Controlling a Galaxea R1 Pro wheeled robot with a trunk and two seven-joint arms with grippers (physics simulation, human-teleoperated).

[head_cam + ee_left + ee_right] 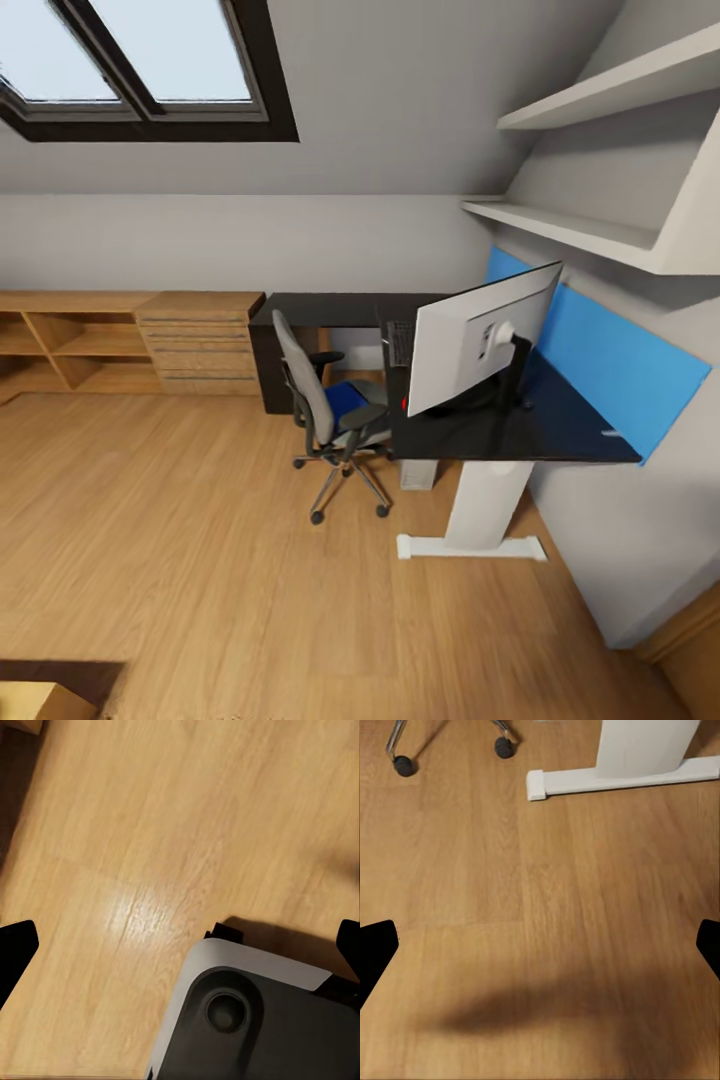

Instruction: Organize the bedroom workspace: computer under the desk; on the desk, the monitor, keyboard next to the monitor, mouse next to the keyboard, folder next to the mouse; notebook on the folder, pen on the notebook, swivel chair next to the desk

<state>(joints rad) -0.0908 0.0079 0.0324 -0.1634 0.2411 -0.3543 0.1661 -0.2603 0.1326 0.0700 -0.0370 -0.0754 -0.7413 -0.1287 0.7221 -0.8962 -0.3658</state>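
Two jobs look done, with the monitor (482,335) and keyboard (400,343) on the tabletop (560,432), but you must move the blue folder (345,399) off the swivel chair (322,410), and both hands (180,945) (540,945) hang apart, empty.

In the left wrist view, a rounded robot body part (255,1020) shows a pale grey shell over a dark grey panel with a round recessed socket. Flat black fingertips (16,945) frame both wrist views (376,945).
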